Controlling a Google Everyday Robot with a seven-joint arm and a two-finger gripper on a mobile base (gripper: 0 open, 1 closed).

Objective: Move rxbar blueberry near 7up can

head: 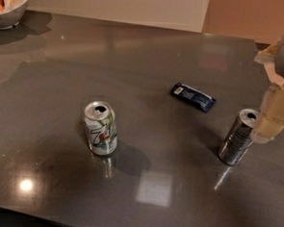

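The rxbar blueberry [193,97] is a flat dark blue wrapper with a white label patch. It lies on the dark grey table [151,48], right of centre. The 7up can [100,128] stands upright at centre left, silver-white with a green and red logo and an opened top. The bar is well apart from it, up and to the right. My gripper [267,132] hangs in at the right edge, right of the bar and just beside the top of a dark striped can. It holds nothing that I can see.
A dark grey-silver striped can [237,137] stands upright at the right, right under my gripper. A silver bowl of round fruit [8,3] sits at the far left corner. A pale wall runs along the table's far edge.
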